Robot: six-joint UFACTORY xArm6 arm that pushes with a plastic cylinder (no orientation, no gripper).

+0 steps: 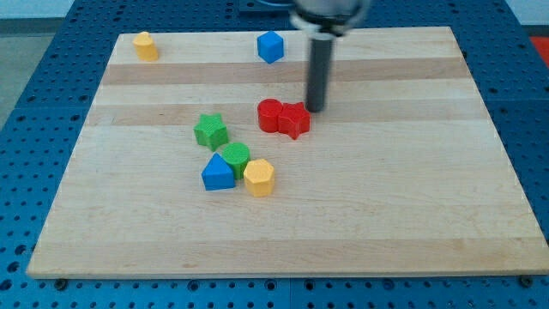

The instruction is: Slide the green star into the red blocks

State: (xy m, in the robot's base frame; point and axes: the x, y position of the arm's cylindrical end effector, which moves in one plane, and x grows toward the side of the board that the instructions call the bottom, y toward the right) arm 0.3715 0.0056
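Note:
The green star (210, 131) lies left of the board's middle. The two red blocks sit together to its right: a red cylinder (270, 115) touching a red star-like block (294, 119). My tip (316, 109) stands just right of and slightly above the red star-like block, close to it or touching; I cannot tell which. The tip is well to the right of the green star, with the red blocks between them.
A green cylinder (234, 158), a blue triangle (218, 173) and a yellow hexagon (258, 178) cluster below the green star. A blue cube (270, 46) and a yellow block (146, 46) sit near the view's top. The wooden board (412, 197) rests on a blue pegboard.

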